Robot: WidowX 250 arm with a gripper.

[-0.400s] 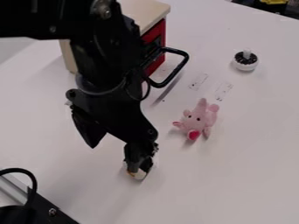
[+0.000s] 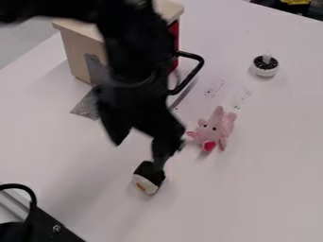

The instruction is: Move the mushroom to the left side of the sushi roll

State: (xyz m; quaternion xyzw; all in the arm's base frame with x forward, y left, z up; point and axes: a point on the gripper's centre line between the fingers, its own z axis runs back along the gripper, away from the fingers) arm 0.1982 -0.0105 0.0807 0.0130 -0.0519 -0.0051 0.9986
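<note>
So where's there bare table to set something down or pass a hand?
Table is bare right of the pink plush toy, below the mushroom, and from the sushi roll toward the picture's lower right. A narrower strip lies between roll and black rail, lower left. Crowded: tool close above the roll, arm by the wooden box.

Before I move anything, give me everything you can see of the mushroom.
The mushroom sits upside down at the upper right of the view: rounded white cap at the bottom, short pale stem pointing up from the middle. The underside around the stem is dark with light flecks. It looks like a smooth, hard toy, possibly plastic, with no visible damage. It rests on the white table; nothing else touches it.
</note>
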